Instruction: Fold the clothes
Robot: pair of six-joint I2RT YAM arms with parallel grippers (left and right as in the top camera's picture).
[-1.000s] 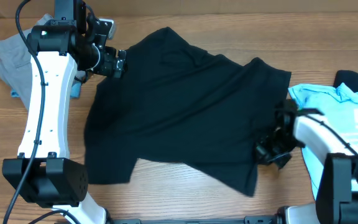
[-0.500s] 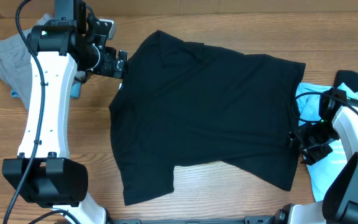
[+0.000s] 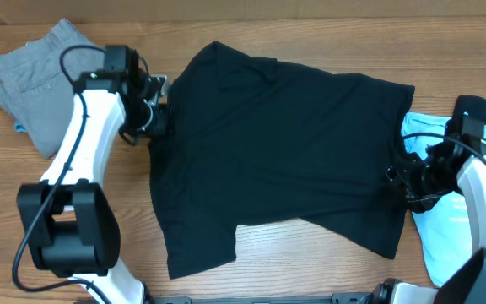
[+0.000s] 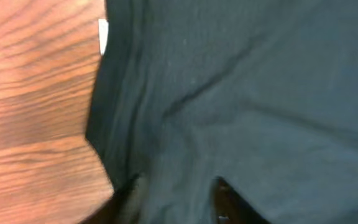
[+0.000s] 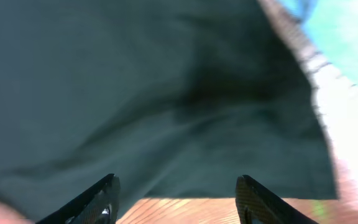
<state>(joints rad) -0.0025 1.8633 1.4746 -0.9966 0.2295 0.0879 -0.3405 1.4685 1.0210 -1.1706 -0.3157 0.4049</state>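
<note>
The black T-shirt (image 3: 277,152) of the clothes lies spread flat across the middle of the table. At its left edge, my left gripper (image 3: 157,118) has its fingers partly open and closing above the black fabric (image 4: 178,186). My right gripper (image 3: 399,179) hovers over the shirt's right hem, open. Its fingertips (image 5: 107,186) stand wide apart above the hem edge and bare wood, holding nothing. Grey trousers (image 3: 32,80) lie at the far left. A light-blue tee (image 3: 445,228) lies at the right, partly under my right arm.
Another dark garment (image 3: 483,108) pokes in at the right edge, above the light-blue tee. A small white tag (image 4: 102,34) shows at the shirt's edge in the left wrist view. Bare wooden table (image 3: 294,262) runs along the front below the shirt.
The shirt was pulled to the right and spread out, then the right gripper let go and opened. The left arm dropped toward the shirt's left edge and its jaws narrowed above the fabric.
</note>
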